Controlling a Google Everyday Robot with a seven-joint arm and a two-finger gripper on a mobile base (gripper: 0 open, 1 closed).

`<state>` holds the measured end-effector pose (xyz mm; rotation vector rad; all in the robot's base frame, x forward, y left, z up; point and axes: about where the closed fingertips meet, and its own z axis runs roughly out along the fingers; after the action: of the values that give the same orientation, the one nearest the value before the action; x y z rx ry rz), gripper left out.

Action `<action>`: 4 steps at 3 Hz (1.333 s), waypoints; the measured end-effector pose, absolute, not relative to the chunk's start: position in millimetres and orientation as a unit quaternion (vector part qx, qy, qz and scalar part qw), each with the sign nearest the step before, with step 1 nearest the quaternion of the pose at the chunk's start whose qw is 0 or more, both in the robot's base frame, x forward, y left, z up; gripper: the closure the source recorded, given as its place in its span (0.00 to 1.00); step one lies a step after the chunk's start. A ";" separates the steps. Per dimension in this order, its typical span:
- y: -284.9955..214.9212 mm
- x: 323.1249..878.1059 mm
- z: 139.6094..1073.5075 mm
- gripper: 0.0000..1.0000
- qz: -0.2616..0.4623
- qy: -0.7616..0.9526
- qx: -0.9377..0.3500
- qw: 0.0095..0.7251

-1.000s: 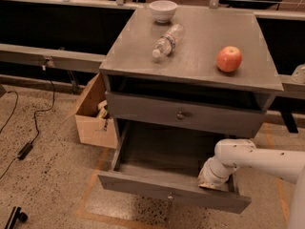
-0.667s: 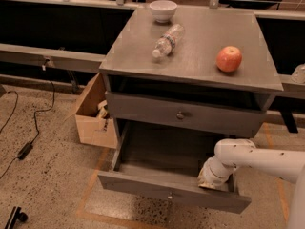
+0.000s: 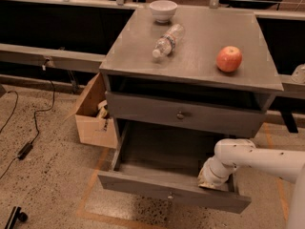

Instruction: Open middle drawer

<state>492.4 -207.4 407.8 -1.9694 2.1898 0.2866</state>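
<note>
The middle drawer (image 3: 157,159) of the grey cabinet is pulled out toward me, and its shallow inside is bare. Its flat front (image 3: 143,187) carries a small round knob (image 3: 170,195). My gripper (image 3: 212,178) is at the end of the white arm (image 3: 257,159) that comes in from the right. It sits low in the drawer's right front corner, just behind the front panel. A closed grey drawer (image 3: 143,109) with its own knob (image 3: 180,114) is directly above. Any drawer below is hidden by the pulled-out one.
The cabinet top (image 3: 200,56) holds a white bowl (image 3: 163,10), a lying plastic bottle (image 3: 167,40) and a red apple (image 3: 229,58). An open cardboard box (image 3: 93,113) stands against the cabinet's left side. A cable (image 3: 33,128) runs over the floor at left.
</note>
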 end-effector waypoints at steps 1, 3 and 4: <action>-207.5 493.0 407.8 1.00 0.096 0.737 -0.663 0.091; -207.7 493.9 407.8 1.00 0.097 0.737 -0.663 0.091; -207.7 493.9 407.7 1.00 0.097 0.737 -0.663 0.091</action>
<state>493.9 -207.7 407.7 -1.9696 2.1903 0.2874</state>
